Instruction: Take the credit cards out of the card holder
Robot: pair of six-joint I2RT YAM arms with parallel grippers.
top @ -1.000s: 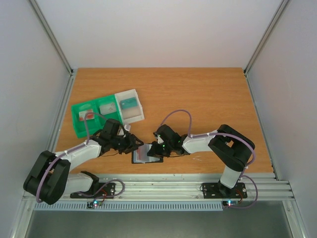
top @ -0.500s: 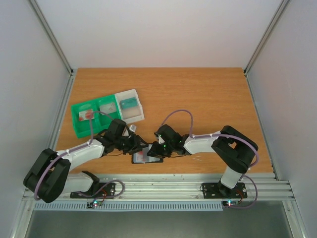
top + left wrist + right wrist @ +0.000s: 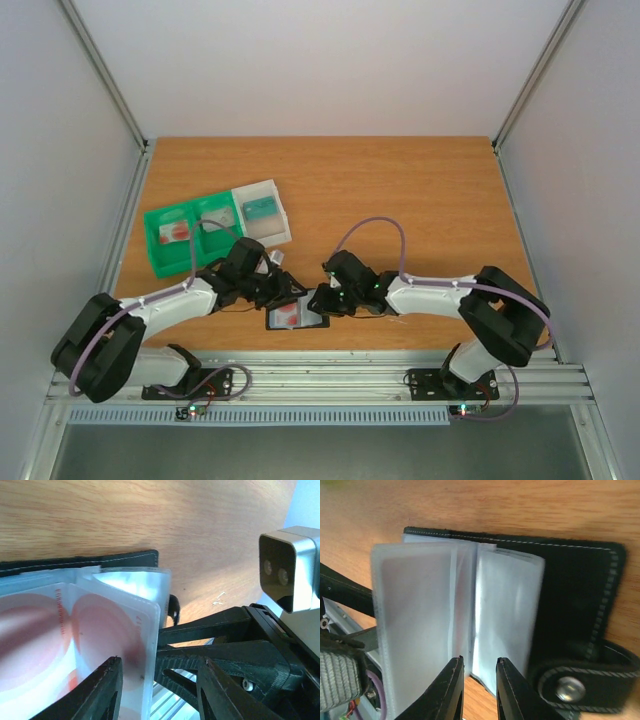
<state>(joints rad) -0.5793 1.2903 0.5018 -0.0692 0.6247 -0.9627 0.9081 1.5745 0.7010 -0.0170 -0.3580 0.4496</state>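
The black card holder [image 3: 297, 316] lies open near the table's front edge, its snap tab [image 3: 580, 686] at the right. Pale plastic sleeves [image 3: 415, 620] fan up from the black cover [image 3: 575, 590]. A whitish credit card with red blotches [image 3: 100, 630] sits in the sleeves. My left gripper [image 3: 160, 659] is open at the holder's left side; one finger [image 3: 95, 690] overlaps the card's corner, the other stands clear of it. My right gripper [image 3: 479, 658] is open a narrow gap at the sleeves' near edge, with bare wood between its tips. The grippers [image 3: 285, 295] [image 3: 325, 300] face each other over the holder.
A green compartment tray [image 3: 160, 255] at the left back holds a red-blotched card [image 3: 176, 230] and a pale one [image 3: 217, 222]. A clear-white box [image 3: 270, 232] beside it holds a teal card [image 3: 260, 208]. The table's front edge and metal rails [image 3: 330, 375] lie just in front of the holder.
My right gripper has opened a little from shut, and its arm has shifted right. My left gripper has slid right, closer over the holder.
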